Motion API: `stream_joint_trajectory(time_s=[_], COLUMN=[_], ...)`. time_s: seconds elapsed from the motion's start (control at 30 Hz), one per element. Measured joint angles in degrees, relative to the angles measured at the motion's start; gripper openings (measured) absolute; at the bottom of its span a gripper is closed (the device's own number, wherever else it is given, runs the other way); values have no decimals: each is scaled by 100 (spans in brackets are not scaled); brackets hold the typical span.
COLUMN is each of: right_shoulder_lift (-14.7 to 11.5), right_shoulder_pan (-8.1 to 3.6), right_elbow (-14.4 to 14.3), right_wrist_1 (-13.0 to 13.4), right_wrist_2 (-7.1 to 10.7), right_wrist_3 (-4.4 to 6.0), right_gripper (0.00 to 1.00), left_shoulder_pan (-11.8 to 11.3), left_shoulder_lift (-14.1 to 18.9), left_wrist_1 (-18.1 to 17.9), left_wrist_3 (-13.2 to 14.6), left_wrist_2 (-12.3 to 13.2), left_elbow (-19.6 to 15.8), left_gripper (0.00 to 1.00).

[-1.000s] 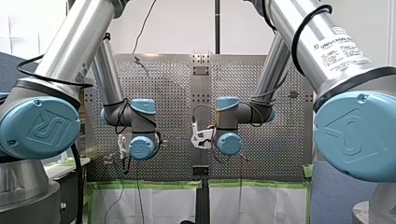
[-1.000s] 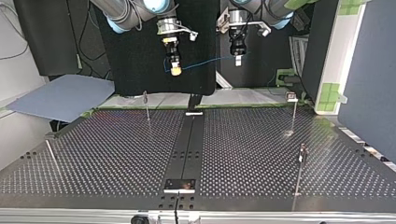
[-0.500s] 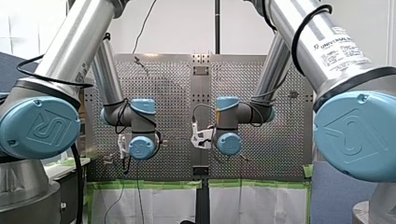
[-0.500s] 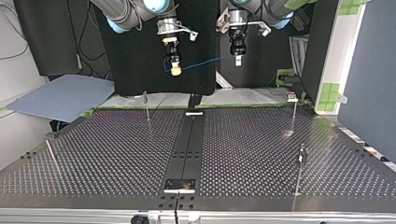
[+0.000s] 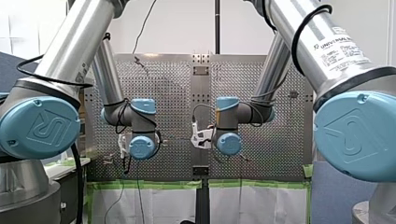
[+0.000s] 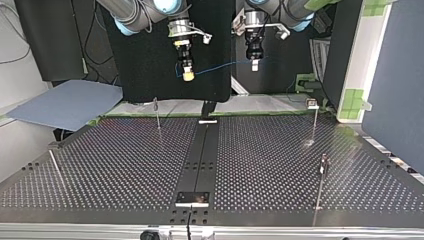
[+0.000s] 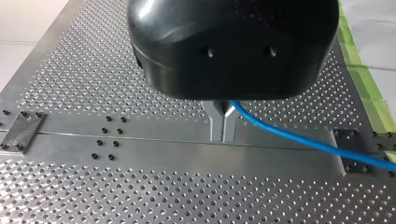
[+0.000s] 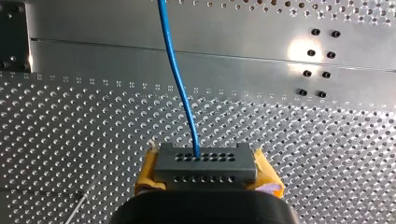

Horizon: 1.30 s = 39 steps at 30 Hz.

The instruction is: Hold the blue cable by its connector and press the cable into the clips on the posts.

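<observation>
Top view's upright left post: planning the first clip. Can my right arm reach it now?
Probably yes: my right gripper, shut on the connector, hangs higher than the post, nothing between, though the cable ties it to my left gripper.

The cable [image 7: 299, 139] runs off both wrist views' edges. My right jaws' body hides the connector's [image 8: 205, 163] lower part. In the top view the posts' [image 6: 157, 114] clips [image 6: 312, 103] are too small to read.

Front view: high from behind, facing out over the perforated table [image 5: 168, 88]. Top view: high above it, facing back. Wrist views: close over it, sharing the blue cable [image 7: 289, 134] with top, perhaps not front.
</observation>
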State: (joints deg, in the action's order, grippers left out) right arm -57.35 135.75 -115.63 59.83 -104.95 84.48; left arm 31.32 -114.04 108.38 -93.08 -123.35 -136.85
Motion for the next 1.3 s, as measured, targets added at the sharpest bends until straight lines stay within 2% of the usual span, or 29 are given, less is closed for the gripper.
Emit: stream_joint_trajectory(time_s=[0.57,0.67,0.8,0.9,1.07,1.3], right_shoulder_lift=[-1,39,202,340,602,1020], right_shoulder_pan=[1,36,72,77,79,80], right_elbow=[1,37,78,85,87,88], right_wrist_1=[4,44,205,343,606,1023], right_wrist_2=[-1,-35,-70,-77,-79,-79], right_wrist_3=[1,41,164,198,209,211], right_gripper=[0,0,0,0,0,0], left_shoulder_pan=[2,64,196,232,244,245], left_shoulder_lift=[0,-62,-238,-402,-677,-759], left_wrist_1=[2,21,33,34,35,35], left_wrist_3=[3,66,158,178,184,185], left_wrist_2=[-2,-39,-64,-68,-70,-70], left_elbow=[5,68,204,242,255,257], left_gripper=[0,0,0,0,0,0])
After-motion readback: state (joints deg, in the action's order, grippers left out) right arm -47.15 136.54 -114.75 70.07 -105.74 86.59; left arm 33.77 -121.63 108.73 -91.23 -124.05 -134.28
